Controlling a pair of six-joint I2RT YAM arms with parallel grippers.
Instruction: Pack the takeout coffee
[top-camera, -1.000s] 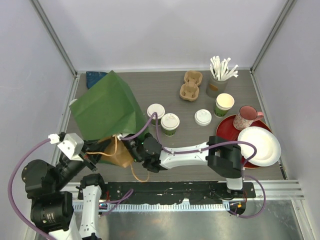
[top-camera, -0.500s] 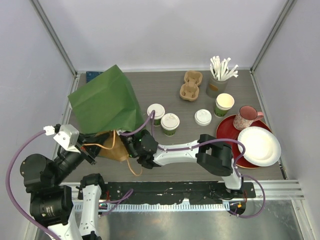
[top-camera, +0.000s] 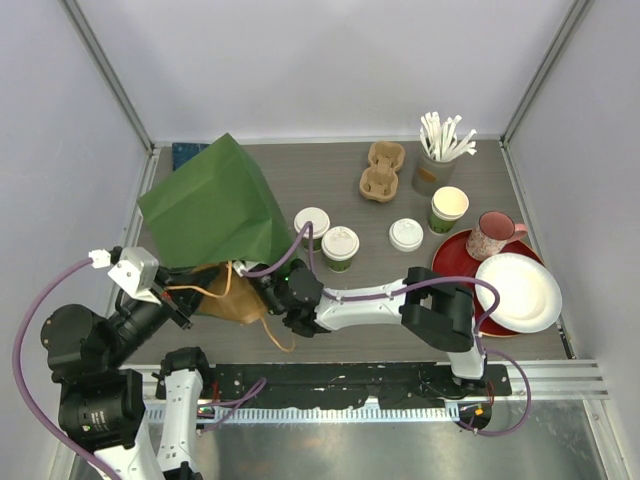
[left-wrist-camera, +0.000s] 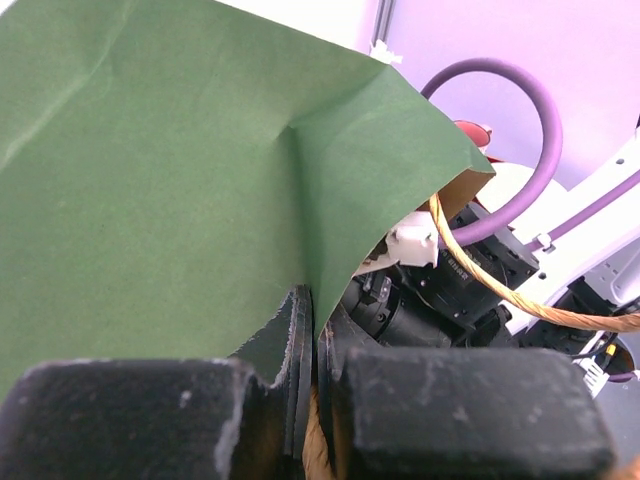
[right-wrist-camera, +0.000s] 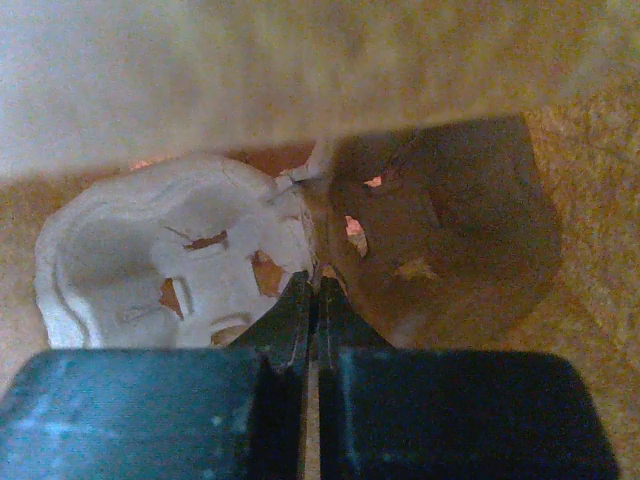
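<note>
The takeout coffee is two small green cups with white lids, one (top-camera: 312, 226) beside the other (top-camera: 340, 247), standing mid-table to the right of the bag. A green paper bag (top-camera: 214, 208) is held up in the air, tipped on its side, at the left, its brown mouth (top-camera: 236, 303) facing the arms. My left gripper (top-camera: 181, 307) (left-wrist-camera: 315, 312) is shut on the bag's green edge. My right gripper (top-camera: 264, 294) (right-wrist-camera: 312, 290) is shut inside the bag, at the middle of a moulded cup carrier. Its view looks into the brown inside, where a white moulded shape (right-wrist-camera: 170, 265) shows.
A loose white lid (top-camera: 406, 234) lies right of the cups. Beyond stand a stack of lidless green cups (top-camera: 448, 209), a pink mug (top-camera: 489, 235) on a red plate (top-camera: 452, 262), a white plate (top-camera: 518, 291), a brown cup carrier (top-camera: 382, 169) and a cup of stirrers (top-camera: 437, 152).
My left gripper has barely moved and the bag sits much as it did. The right gripper has shifted slightly inside the bag. The cups have not moved.
</note>
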